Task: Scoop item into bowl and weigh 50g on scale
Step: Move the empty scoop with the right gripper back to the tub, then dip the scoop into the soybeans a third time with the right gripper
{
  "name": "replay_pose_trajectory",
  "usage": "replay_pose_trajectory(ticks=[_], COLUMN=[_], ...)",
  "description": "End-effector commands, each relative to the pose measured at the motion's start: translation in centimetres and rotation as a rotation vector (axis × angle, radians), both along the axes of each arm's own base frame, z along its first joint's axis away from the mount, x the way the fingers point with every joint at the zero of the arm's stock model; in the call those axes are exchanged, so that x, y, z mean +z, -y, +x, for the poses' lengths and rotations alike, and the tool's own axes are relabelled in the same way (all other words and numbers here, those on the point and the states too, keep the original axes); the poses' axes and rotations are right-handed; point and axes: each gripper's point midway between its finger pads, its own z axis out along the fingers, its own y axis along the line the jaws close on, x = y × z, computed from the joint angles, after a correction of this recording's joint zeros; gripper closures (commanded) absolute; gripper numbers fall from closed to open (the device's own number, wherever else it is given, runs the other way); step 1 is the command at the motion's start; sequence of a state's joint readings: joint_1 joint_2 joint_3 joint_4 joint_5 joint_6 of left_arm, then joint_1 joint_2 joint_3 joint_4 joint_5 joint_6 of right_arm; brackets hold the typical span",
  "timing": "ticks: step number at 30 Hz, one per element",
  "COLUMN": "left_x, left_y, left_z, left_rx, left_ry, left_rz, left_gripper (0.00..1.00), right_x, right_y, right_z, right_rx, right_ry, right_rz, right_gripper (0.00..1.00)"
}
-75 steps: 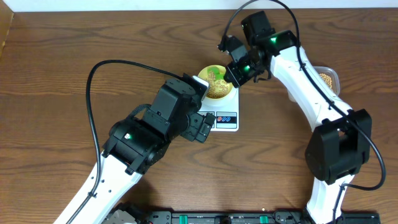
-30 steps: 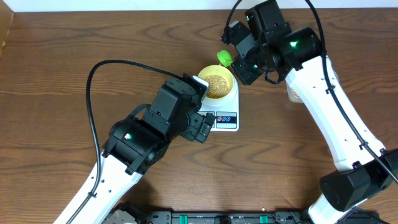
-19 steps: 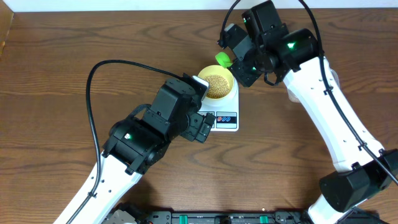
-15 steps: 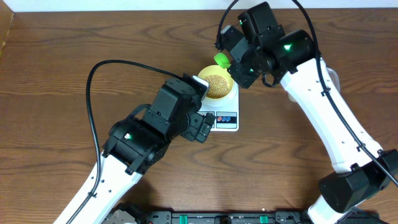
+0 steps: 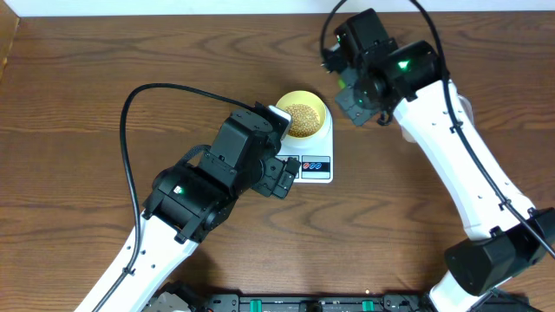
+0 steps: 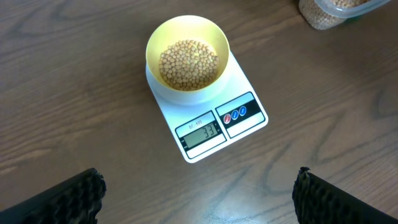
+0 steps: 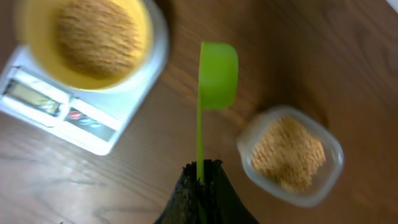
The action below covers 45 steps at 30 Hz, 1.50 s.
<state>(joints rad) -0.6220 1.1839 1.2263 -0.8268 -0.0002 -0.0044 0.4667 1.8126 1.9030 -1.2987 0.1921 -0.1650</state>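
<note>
**Short of target: another scoop is needed**

On the left, the left gripper (image 6: 198, 196) hangs above the worktop with its fingers spread wide and nothing between them. It looks down on the weighing spot and plays no part in the scooping.

Toward the far edge, about midway across the worktop, sits the scale (image 6: 168, 115). Its display (image 6: 202, 132) faces the near edge and seems to read 33. The bowl (image 6: 188, 94) stands on the scale's platform. The beans (image 6: 188, 62) lie in it as a loose, shallow heap of small round tan grains that covers the bottom and stops well below the rim. None show spilled on the wood around it.

To the right of the scale, the right gripper (image 7: 202, 177) is clenched on the thin handle of a green scoop (image 7: 217, 74). The scoop's cup sits over bare wood between the scale and the tub (image 7: 289, 155). That view is blurred, but no beans show in the cup.

The tub stands further right, toward the far right corner, and holds plenty more beans.

Judging by the reading, the step in hand is the refill. The next move calls for dipping the scoop into the tub and lifting a modest load. The load should then be tipped over the bowl gently, a few beans at a time, so the display creeps up to 50 rather than past it.
</note>
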Motion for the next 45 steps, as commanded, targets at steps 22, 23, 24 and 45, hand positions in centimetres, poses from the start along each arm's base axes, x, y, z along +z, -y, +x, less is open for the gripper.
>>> replay_pose_trajectory(ticks=[22, 23, 24, 45], left_x=[0.3, 0.3, 0.3, 0.3], left_y=[-0.1, -0.1, -0.1, -0.1], left_z=[0.4, 0.4, 0.4, 0.4], left_rx=[0.024, 0.024, 0.024, 0.024], left_ry=[0.005, 0.005, 0.005, 0.005], left_rz=[-0.005, -0.005, -0.005, -0.005], left_gripper=[0.01, 0.01, 0.01, 0.01], right_x=[-5.9, -6.5, -7.0, -12.0], right_y=[16.3, 16.3, 16.4, 18.8], right_z=[-0.1, -0.2, -0.4, -0.3], right_rx=[-0.820, -0.824, -0.831, -0.895], right_ry=[-0.173, -0.188, -0.201, -0.234], right_rz=[-0.013, -0.020, -0.027, 0.022], right_gripper=[0.99, 0.99, 0.99, 0.99])
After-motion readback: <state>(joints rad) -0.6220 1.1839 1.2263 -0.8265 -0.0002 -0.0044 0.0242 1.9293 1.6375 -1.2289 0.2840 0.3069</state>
